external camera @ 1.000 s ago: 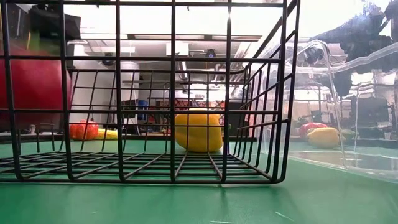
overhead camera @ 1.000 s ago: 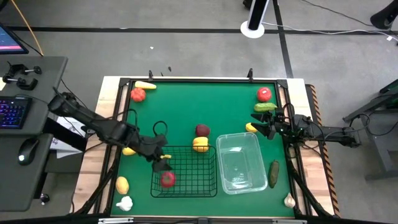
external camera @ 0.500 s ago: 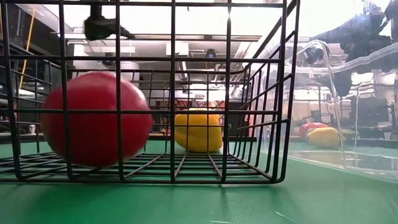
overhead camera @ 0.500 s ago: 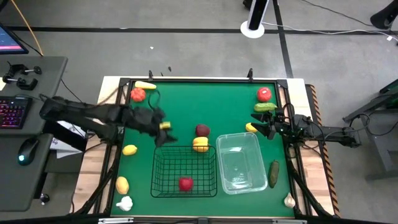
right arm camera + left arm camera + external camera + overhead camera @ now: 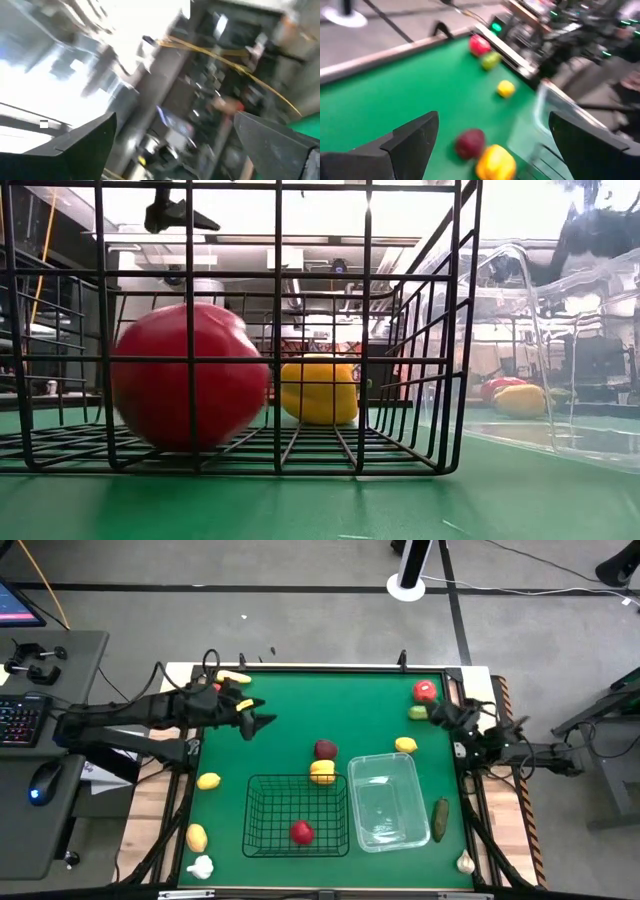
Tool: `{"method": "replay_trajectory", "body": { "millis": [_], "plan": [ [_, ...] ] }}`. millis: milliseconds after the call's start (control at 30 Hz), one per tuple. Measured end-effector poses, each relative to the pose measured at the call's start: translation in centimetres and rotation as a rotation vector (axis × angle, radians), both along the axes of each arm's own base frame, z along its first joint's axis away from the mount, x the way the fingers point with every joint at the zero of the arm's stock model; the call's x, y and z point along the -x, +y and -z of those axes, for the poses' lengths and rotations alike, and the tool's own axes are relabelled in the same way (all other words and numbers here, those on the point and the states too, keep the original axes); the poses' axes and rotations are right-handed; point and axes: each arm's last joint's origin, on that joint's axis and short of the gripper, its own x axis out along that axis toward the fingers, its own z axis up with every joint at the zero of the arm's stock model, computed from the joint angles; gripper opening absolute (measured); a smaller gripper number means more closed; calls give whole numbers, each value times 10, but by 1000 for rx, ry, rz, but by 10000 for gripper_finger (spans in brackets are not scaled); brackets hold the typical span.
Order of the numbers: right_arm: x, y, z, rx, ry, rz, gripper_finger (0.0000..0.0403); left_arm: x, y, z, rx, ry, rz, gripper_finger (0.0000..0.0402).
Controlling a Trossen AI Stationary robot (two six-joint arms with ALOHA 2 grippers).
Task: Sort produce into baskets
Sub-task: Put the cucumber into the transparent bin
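My left gripper (image 5: 256, 724) (image 5: 493, 120) is open and empty, in the air over the green mat left of the dark red apple (image 5: 326, 749). A red fruit (image 5: 301, 832) (image 5: 188, 375) lies on the floor of the black wire basket (image 5: 297, 815). The clear tub (image 5: 383, 800) stands right of the basket. My right gripper (image 5: 438, 714) (image 5: 175, 120) is open and empty beside a green vegetable (image 5: 418, 712), near a red tomato (image 5: 425, 691) and a yellow lemon (image 5: 405, 744).
A yellow pepper (image 5: 322, 772) lies against the basket's far side. Yellow corn (image 5: 235, 677) lies at the far left. Two yellow fruits (image 5: 208, 781) (image 5: 197, 837) and garlic (image 5: 201, 866) lie at the left. A cucumber (image 5: 440, 818) and garlic (image 5: 465, 862) lie right of the tub.
My left gripper has drawn back from above the basket, up and toward the table's far left, staying open. The red fruit has rolled along the basket floor toward the right. My right gripper has gone from beside the lemon toward the far edge and tipped upward.
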Motion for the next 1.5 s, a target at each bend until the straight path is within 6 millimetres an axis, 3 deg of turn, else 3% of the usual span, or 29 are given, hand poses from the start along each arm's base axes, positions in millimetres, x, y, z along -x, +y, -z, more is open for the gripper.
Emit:
{"method": "replay_trajectory", "body": {
  "millis": [100, 167, 300, 400, 533, 667, 767, 1033, 1233, 1500],
  "plan": [
    [2, 0, -31, 115, 2, 62, 397, -2, 4, 2, -54, 32, -39, 367],
    [-4, 0, -55, 166, 112, 101, 397, -4, 7, 4, -85, 57, -37, 367],
    [-24, -6, -84, 94, 651, 200, 397, -6, 12, 5, -92, 76, -18, 367],
    [-23, -14, -92, -68, 1115, 312, 397, -4, 14, 5, -35, 60, 23, 367],
    [-19, -25, -96, -357, 1591, 371, 397, 5, 12, 8, 28, 104, 75, 367],
    [-32, -40, -78, -612, 1885, 330, 397, 14, 11, 13, 40, 183, 66, 367],
    [-46, -56, -50, -661, 2006, 238, 397, 18, 11, 15, 39, 207, 56, 367],
    [-72, -101, -8, -480, 2179, -169, 397, 18, 10, 15, 16, 221, 95, 367],
    [-75, -124, 17, -419, 2358, -357, 397, 18, 10, 15, 9, 223, 100, 367],
    [-85, -144, 45, -333, 2424, -484, 397, 18, 10, 15, 28, 215, 85, 367]
  ]
}}
